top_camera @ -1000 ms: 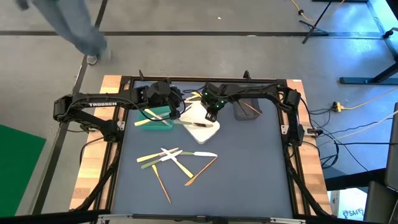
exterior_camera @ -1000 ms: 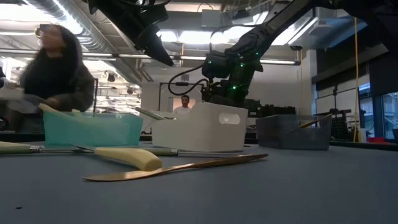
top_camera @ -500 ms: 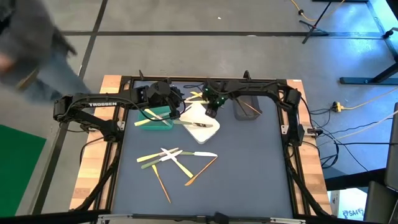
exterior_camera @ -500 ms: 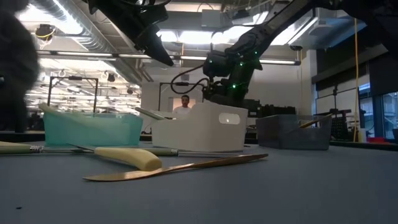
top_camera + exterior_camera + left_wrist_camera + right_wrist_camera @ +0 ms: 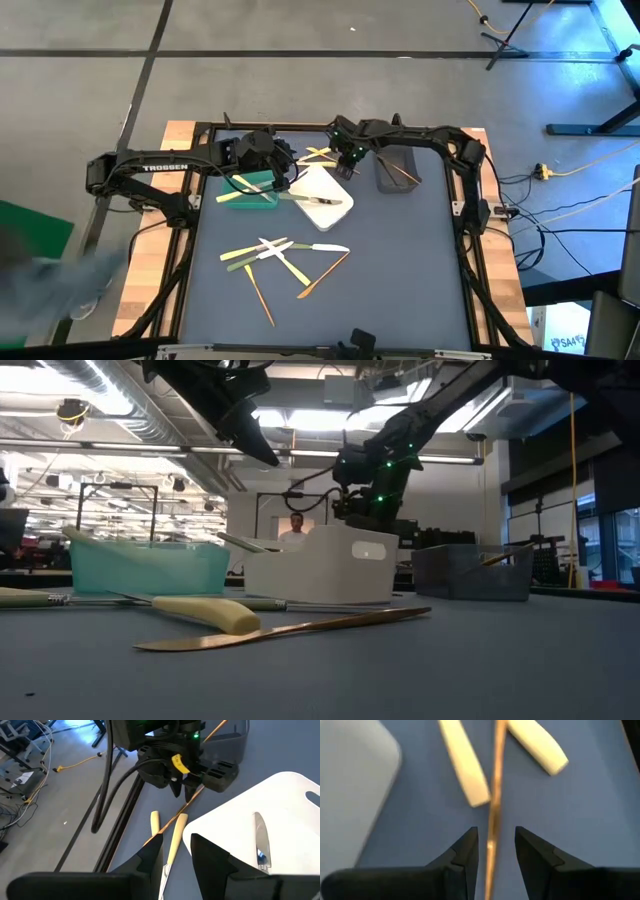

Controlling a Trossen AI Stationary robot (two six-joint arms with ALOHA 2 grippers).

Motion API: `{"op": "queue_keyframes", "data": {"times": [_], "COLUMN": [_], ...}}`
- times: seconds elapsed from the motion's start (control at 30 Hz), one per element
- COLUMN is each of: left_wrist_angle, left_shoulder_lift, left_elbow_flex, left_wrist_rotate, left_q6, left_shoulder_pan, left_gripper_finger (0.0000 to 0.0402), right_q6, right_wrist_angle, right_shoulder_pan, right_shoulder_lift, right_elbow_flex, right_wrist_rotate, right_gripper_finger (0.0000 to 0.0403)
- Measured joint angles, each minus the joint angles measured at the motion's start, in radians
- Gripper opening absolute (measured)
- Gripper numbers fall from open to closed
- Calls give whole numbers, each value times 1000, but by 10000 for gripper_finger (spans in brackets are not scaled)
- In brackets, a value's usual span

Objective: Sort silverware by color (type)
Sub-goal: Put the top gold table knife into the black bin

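1. At table's far edge, behind white bin (image 5: pixel 322 196): right gripper (image 5: pixel 492 847), fingers spread, straddles orange-brown utensil (image 5: pixel 494 785), lined up for a pinch
2. Two pale yellow utensils (image 5: pixel 465 767) flank it
3. Left gripper (image 5: pixel 176 851) spread, empty, over green bin (image 5: pixel 250 190)
4. Other silverware (image 5: pixel 285 260) loose mid-table, unsorted

Three bins (image 5: pixel 318 196) behind table centre; loose utensils (image 5: pixel 283 259) in front.
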Motion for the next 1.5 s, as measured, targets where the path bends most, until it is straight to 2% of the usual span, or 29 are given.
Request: {"op": "queue_keyframes", "data": {"times": [0.6, 1.07, 1.23, 1.5], "left_wrist_angle": [-1, -2, -2, -2], "left_shoulder_lift": [0, 0, 0, 0], "left_elbow_flex": [0, 0, 0, 0], "left_wrist_rotate": [0, 0, 0, 0], "left_q6": [0, 0, 0, 0], "left_shoulder_pan": [0, 0, 0, 0], "left_gripper_finger": [93, 93, 93, 93], "right_q6": [-1, 0, -1, -1], "right_wrist_angle": [-11, 53, 53, 65], "right_shoulder_pan": [-6, 14, 14, 14], "right_shoulder_lift": [22, 22, 21, 21], "right_elbow_flex": [-1, -74, -76, -76], "right_wrist_rotate": [-1, 10, 53, 54], "right_gripper_finger": [117, 117, 117, 117]}}
